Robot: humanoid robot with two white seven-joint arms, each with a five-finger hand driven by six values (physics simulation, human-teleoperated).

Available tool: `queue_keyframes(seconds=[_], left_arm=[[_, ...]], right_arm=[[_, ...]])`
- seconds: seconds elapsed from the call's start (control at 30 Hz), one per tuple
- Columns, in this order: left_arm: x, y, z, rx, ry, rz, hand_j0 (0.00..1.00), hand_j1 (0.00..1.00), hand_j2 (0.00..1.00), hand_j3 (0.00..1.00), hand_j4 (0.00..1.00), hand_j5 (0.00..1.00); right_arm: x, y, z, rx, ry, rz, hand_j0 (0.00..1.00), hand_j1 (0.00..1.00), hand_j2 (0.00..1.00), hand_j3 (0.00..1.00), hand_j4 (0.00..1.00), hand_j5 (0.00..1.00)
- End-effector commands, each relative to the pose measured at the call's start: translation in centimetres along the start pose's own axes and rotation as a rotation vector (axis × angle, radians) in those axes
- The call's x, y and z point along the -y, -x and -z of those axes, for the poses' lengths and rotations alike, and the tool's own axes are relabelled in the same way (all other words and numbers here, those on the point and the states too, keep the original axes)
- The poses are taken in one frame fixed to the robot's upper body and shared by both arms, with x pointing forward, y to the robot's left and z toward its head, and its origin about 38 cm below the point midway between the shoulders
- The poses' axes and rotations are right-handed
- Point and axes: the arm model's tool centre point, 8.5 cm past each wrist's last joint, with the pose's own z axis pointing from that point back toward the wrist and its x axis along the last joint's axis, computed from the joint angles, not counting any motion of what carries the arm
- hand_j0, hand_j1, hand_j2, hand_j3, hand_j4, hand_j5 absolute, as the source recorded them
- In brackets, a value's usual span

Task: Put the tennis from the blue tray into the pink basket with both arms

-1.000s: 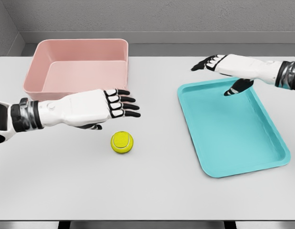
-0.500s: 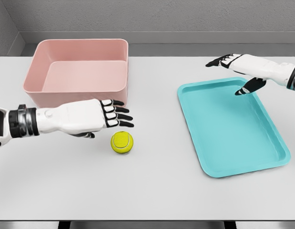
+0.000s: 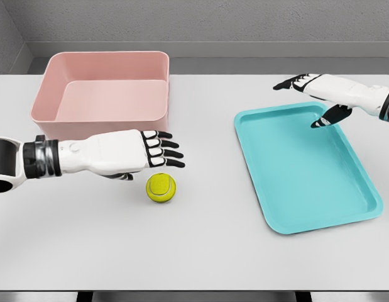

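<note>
Tennis ball [image 3: 161, 187] sits on the table [image 3: 207, 251], out of the blue tray [image 3: 288, 220]; my left hand [image 3: 128, 153] hovers just above it, fingers spread, empty. My right hand [image 3: 320, 88], also released, hangs over the tray's far edge. Pink basket [image 3: 49, 100] awaits.

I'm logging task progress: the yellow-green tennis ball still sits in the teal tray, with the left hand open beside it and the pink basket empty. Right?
Not quite. The head view shows the yellow-green tennis ball on the white table, outside the teal tray. The left hand is open beside it and the pink basket is empty.
</note>
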Motion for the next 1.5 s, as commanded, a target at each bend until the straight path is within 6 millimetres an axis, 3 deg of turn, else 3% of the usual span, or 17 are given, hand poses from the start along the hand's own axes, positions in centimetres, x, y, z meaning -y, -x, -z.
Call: queue_keyframes(seconds=[0.0, 0.33, 0.83, 0.9, 1.47], left_arm=[[0.2, 0.0, 0.1, -0.002, 0.012, 0.015, 1.00, 1.00, 1.00, 1.00, 1.00, 1.00], [1.7, -1.0, 1.6, 0.036, 0.027, -0.012, 1.00, 1.00, 1.00, 1.00, 1.00, 1.00], [3.9, 0.8, 1.8, -0.018, 0.055, -0.054, 1.00, 1.00, 1.00, 1.00, 1.00, 1.00], [4.4, 0.3, 2.4, 0.002, 0.060, -0.064, 1.00, 1.00, 1.00, 1.00, 1.00, 1.00], [4.8, -0.1, 2.6, 0.009, 0.062, -0.075, 1.00, 1.00, 1.00, 1.00, 1.00, 1.00]], right_arm=[[0.1, 0.0, 0.0, 0.001, 0.005, 0.006, 1.00, 1.00, 1.00, 1.00, 1.00, 1.00], [-0.1, 0.0, 0.0, 0.000, -0.001, 0.007, 1.00, 1.00, 1.00, 1.00, 1.00, 1.00], [-0.8, 0.4, -0.2, -0.012, -0.008, 0.022, 1.00, 1.00, 1.00, 1.00, 1.00, 1.00], [-0.8, 0.4, -0.2, -0.014, -0.008, 0.021, 1.00, 1.00, 1.00, 1.00, 1.00, 1.00], [-1.2, 0.5, -0.2, -0.015, -0.016, 0.027, 1.00, 1.00, 1.00, 1.00, 1.00, 1.00]])
